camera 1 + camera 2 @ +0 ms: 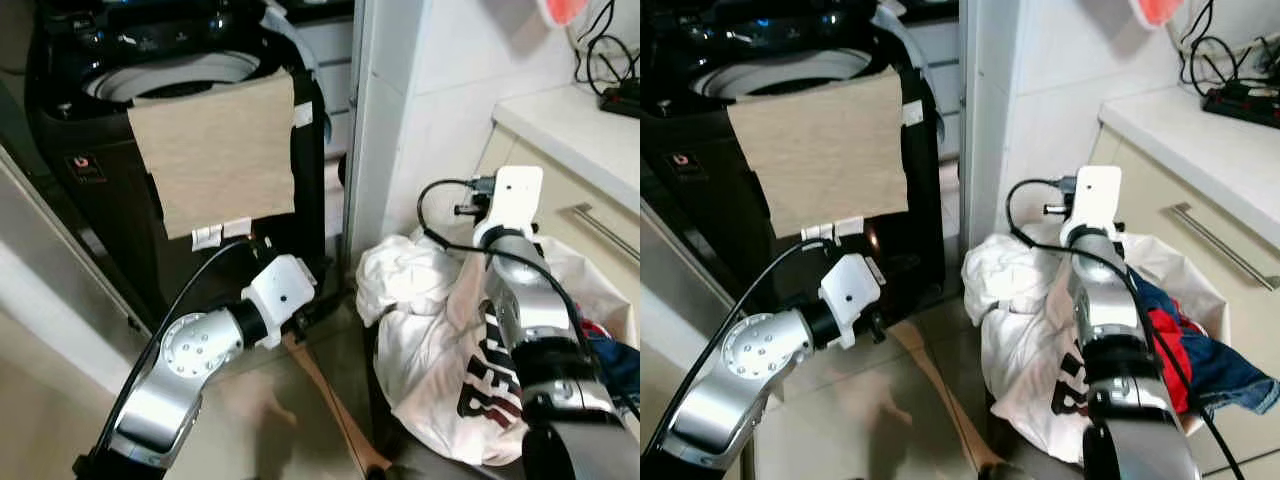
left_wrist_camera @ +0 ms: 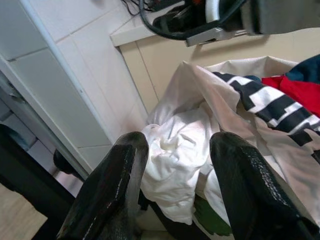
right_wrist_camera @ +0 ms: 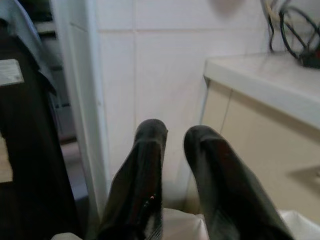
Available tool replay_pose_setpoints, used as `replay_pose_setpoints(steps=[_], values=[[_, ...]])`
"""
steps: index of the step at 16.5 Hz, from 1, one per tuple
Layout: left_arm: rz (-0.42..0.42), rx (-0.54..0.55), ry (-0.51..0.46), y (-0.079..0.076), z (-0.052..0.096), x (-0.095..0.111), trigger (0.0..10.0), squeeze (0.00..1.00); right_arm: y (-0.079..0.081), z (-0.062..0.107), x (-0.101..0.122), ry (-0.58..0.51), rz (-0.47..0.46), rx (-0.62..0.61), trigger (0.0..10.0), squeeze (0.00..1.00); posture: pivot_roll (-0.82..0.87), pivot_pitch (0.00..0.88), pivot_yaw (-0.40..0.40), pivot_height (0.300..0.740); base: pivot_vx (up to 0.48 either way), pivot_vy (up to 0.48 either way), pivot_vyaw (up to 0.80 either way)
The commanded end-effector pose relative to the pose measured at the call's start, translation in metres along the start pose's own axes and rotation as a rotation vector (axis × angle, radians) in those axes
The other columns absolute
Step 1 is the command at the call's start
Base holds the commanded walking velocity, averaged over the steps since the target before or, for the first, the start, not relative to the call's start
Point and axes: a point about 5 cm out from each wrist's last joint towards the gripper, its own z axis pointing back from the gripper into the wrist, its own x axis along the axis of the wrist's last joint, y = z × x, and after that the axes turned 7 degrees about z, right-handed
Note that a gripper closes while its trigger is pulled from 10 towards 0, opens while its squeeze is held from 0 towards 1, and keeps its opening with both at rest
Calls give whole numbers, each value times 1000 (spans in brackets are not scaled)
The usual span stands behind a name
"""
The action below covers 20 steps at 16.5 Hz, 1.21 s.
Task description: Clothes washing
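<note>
A black top-loading washing machine (image 1: 100,150) stands open at the back left, with a beige cloth (image 1: 215,160) draped over its front rim. To its right sits a laundry basket (image 1: 1200,290) heaped with a white garment (image 1: 400,280), a dark-striped white shirt (image 1: 490,370), something red (image 1: 1165,340) and blue jeans (image 1: 1230,370). My left gripper (image 2: 175,145) is low beside the machine, open and empty, pointing at the white garment (image 2: 175,165) a short way off. My right gripper (image 3: 175,131) is raised above the basket, narrowly open and empty, facing the tiled wall.
A white tiled wall corner (image 1: 385,120) separates the machine from a beige cabinet with a metal handle (image 1: 605,230). Black cables (image 1: 610,70) lie on the countertop (image 1: 580,130). A brown wooden stick (image 1: 330,400) lies on the floor between my arms.
</note>
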Motion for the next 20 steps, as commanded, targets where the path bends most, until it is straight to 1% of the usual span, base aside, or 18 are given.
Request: replay_pose_setpoints(steps=[1, 2, 4, 7, 9, 11, 13, 14, 16, 20], values=[[-4, 1, 12, 1, 1, -2, 10000, 0, 3, 9, -13, 61, -3, -5, 10000, 1000, -41, 0, 46, 740, 0, 0, 0], [-1, -7, 15, 0, 2, -3, 10000, 0, 0, 12, -25, 115, -27, -29, 10000, 1000, -43, 0, 48, 740, 0, 0, 0], [8, -37, 19, -2, 4, -4, 10000, 0, -5, 16, -35, 174, -61, -52, 10000, 1000, -44, 0, 52, 740, 0, 0, 0], [-14, -88, 30, 0, 7, -4, 10000, 0, -13, 20, -34, 218, -91, -51, 10000, 1000, -44, 0, 55, 740, 0, 0, 0], [-23, -82, 32, 4, 9, -4, 10000, 0, -17, 23, -35, 262, -129, -51, 10000, 1000, -46, 0, 56, 740, 0, 0, 0], [-19, -80, 26, 4, 8, -3, 10000, 0, -14, 22, -21, 224, -136, -22, 10000, 1000, -53, 0, 59, 740, 0, 0, 0], [-12, -85, 18, 1, 5, -2, 10000, 0, -14, 19, -18, 232, -134, -4, 10000, 1000, -57, 0, 60, 740, 0, 0, 0], [-9, -85, 15, 0, 4, -2, 10000, 0, -16, 17, -22, 258, -125, -7, 10000, 1000, -57, 0, 59, 740, 0, 0, 0], [-11, -80, 14, 1, 4, -1, 10000, 0, -16, 15, -36, 344, -142, 23, 10000, 1000, -54, 0, 56, 740, 0, 0, 0], [-11, -70, 19, 2, 5, -1, 10000, 0, -21, 12, -48, 405, -154, 9, 10000, 1000, -33, 0, 50, 740, 0, 0, 0]])
